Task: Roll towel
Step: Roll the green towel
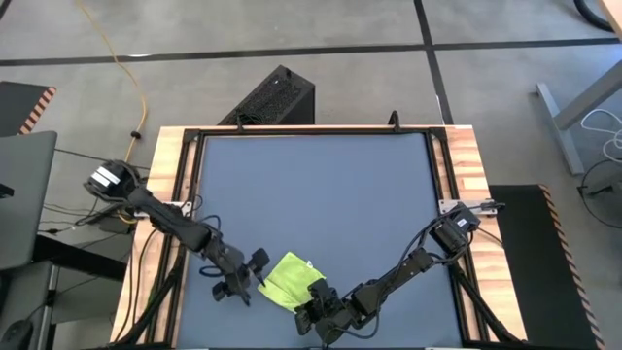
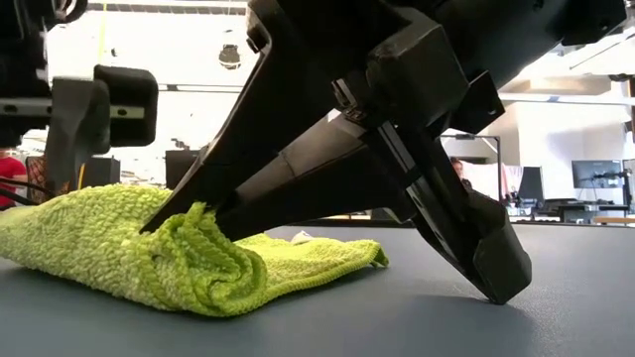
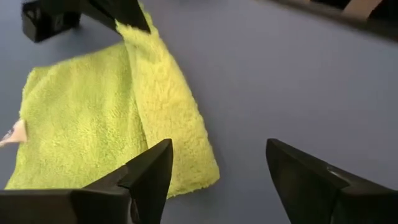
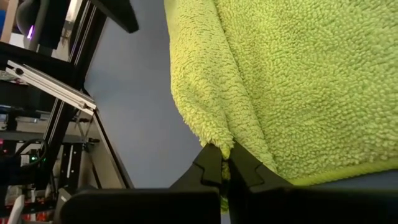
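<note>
So there's just one small lime-green fluffy towel [image 1: 290, 280] here, lying on the dark blue-grey mat [image 1: 321, 194] near the front edge of the wooden-edged bench [image 1: 465, 175], partly folded over itself with a rolled-up lump along one side. A good chunk of it is hidden: in the low view the right arm's black body blocks most of the towel's far part, and in the high view the towel's near corner disappears under the right gripper [image 1: 316, 313].

Two grippers, one on each side of the towel. The right gripper's fingers [image 4: 214, 171] are closed tight on a pinched fold of the towel's edge, holding that bit down at the mat. The left gripper [image 1: 248, 275] sits just beside the towel's opposite edge, its fingers [image 3: 152, 171] spread wide and holding nothing; one fingertip overlaps the towel's corner in the left wrist view, so contact is hard to judge.

A small pale tag [image 3: 12, 132] peeks out at the towel's edge, cut off by the frame.
</note>
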### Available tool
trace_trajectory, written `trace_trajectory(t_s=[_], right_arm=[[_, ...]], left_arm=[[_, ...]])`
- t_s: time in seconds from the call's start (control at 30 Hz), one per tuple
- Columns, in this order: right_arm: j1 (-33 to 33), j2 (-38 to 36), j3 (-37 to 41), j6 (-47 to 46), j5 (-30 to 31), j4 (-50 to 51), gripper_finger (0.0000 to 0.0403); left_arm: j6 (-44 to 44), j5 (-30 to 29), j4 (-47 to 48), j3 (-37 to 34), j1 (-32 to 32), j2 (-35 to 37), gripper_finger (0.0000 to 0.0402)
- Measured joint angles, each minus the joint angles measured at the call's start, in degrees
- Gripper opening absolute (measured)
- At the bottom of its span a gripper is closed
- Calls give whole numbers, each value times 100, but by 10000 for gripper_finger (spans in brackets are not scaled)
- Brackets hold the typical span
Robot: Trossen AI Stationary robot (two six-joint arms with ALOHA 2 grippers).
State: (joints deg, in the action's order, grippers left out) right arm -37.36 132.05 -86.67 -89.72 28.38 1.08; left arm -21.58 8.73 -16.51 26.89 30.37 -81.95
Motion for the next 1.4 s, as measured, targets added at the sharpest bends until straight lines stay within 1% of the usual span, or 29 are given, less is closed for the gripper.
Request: trace_trajectory(t_s=[0.13,0.33,0.53,0.67,0.8,0.93,1.03,1.1,1.27,1.4], right_arm=[[0,0,0,-5,0,-4,23],[0,0,2,-11,0,-8,21],[27,0,6,-25,-15,-4,21],[39,0,7,-36,-46,-6,21],[44,0,7,-36,-113,-7,21],[44,0,7,-36,-122,-10,22],[44,0,7,-36,-129,-17,22],[40,0,7,-46,-128,-17,22],[-26,0,7,-296,-120,-6,22],[-120,0,7,-475,-81,-1,21]], left_arm=[[-95,-389,1,0,48,-205,236],[-221,-291,-8,5,48,-456,212],[-168,-301,-42,108,46,-917,170],[-118,-416,-19,275,50,-1150,144],[98,-626,186,401,34,-1178,122],[326,-672,385,417,-35,-1176,85],[573,-687,462,417,-43,-1170,41],[772,-551,497,421,-67,-1154,13],[1203,252,691,542,-293,-1139,3],[1524,1455,796,544,-688,-1124,2]])
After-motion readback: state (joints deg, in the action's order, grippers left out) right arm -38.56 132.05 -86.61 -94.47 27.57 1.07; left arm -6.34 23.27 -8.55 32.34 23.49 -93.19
